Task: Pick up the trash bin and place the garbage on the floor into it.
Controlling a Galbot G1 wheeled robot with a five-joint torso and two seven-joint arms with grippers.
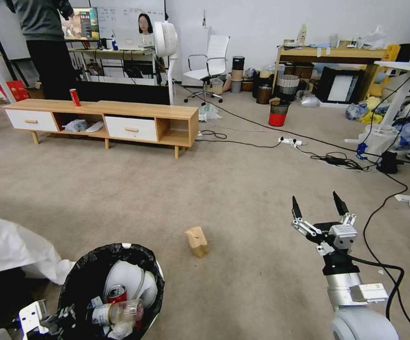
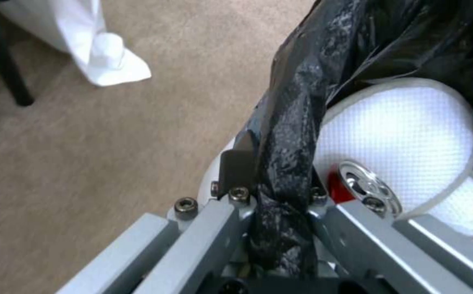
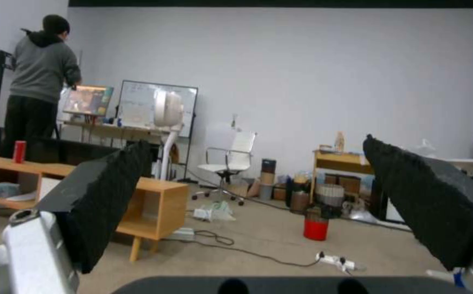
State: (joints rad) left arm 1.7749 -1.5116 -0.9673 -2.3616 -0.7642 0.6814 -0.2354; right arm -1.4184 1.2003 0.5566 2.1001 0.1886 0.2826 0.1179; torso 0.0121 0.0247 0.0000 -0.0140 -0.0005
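Left pincer (image 1: 65,314) low at about 7 o'clock in the head view, pinching the rim of the trash bin (image 1: 80,278); from my left wrist I see the fingers (image 2: 236,165) pressed together on a fold of the black bag (image 2: 288,134) at the bin's edge, one finger outside the wall, the other inside. The bin hangs just in front of me, tilted a little, with carpet beneath it in the wrist view. Inside it: a white curved lid piece (image 1: 124,276), a red can (image 1: 116,293) with its silver top toward my wrist camera, a clear bottle (image 1: 115,311) lying across, and something white at the near edge. Right pincer (image 1: 320,208) at about 4 o'clock, held above the floor (image 1: 243,189), fingers spread wide and pointing away from me, holding nothing. A tan cardboard box (image 1: 196,241) stands on the carpet between the bin and the right pincer, well away from the pincer and touching neither. White cloth (image 1: 11,245) lies at 9 o'clock beside the bin. Farther out at 11 o'clock, a low wooden cabinet (image 1: 120,111) with an upright red can (image 1: 75,97) on top; at 1 o'clock a red bucket-like bin (image 1: 277,113) on the carpet, black cables (image 1: 380,212) running along the right side.
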